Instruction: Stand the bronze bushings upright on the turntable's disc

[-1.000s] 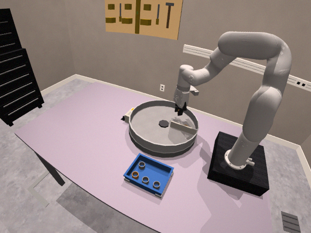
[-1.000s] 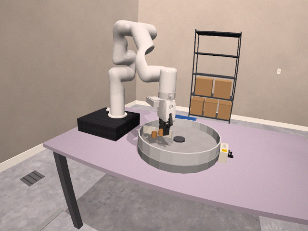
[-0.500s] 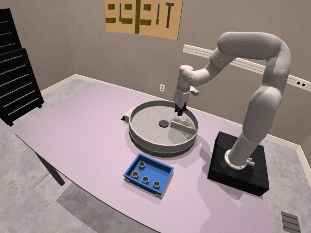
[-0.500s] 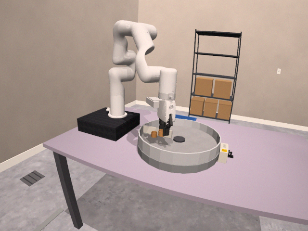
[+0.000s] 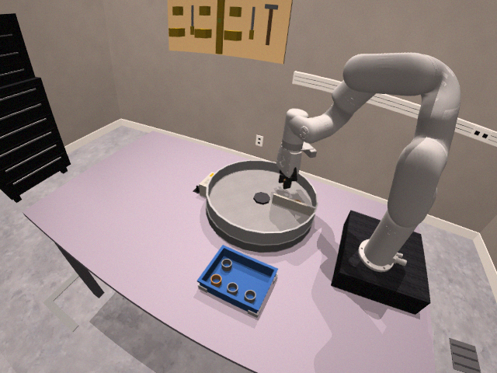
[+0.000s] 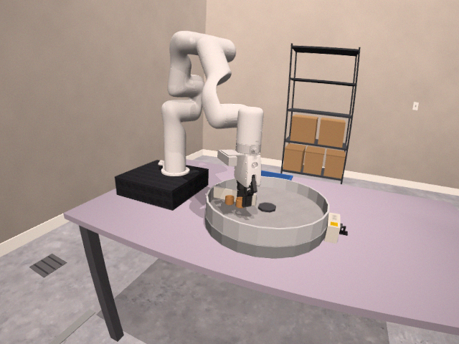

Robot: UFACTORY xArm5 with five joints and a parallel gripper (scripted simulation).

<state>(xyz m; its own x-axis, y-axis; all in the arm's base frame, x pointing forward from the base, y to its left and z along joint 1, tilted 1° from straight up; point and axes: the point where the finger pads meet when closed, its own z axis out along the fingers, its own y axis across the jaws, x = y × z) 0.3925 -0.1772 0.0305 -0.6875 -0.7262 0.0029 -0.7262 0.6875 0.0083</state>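
The blue crate (image 5: 238, 280) lies on the table in front of the turntable. It holds one bronze bushing (image 5: 216, 277) and three steel bushings (image 5: 227, 263), (image 5: 232, 287), (image 5: 250, 295). The turntable's grey disc (image 5: 256, 204) has a dark hub (image 5: 261, 197) at its middle. My gripper (image 6: 246, 195) is inside the rim, beside the hub, shut on a bronze bushing (image 6: 239, 202) held upright, low at the disc. I cannot tell if it touches the disc. Another bronze bushing (image 6: 229, 200) stands upright on the disc just beside it. In the top view the gripper (image 5: 286, 181) hides the held bushing.
A pale upright vane (image 5: 293, 203) stands on the disc close to the gripper. The turntable has a raised rim (image 6: 267, 231) and a small motor box (image 6: 333, 226) at its side. The arm's black base block (image 5: 381, 260) stands to the right of the turntable in the top view.
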